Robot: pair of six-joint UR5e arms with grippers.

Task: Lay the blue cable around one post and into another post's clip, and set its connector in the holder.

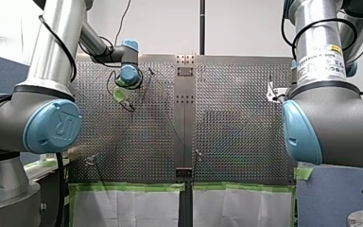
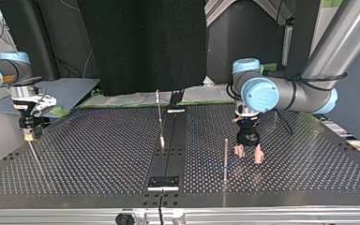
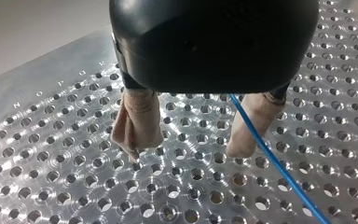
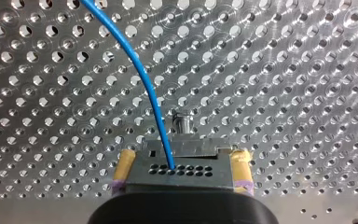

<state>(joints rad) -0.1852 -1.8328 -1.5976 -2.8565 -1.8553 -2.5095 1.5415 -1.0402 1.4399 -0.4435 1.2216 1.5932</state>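
Left hand (image 3: 186, 153): beige pads (image 3: 137, 126), open, blue cable (image 3: 270, 154) beside one finger. Right hand (image 4: 182, 156): yellow pads (image 4: 123, 165) clamp black connector (image 4: 200, 170). Table (image 3: 37, 154) edge lettered M, N, O. Joint cap (image 1: 52, 125): UR.

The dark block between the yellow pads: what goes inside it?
A thin blue cable enters one hole of the dark grey holed connector block, clamped by my right end effector. How deep it runs is hidden; the block also covers the perforated metal table beneath.

blue cable (image 3: 279, 161) — edge-cropped, one end seemingly hidden
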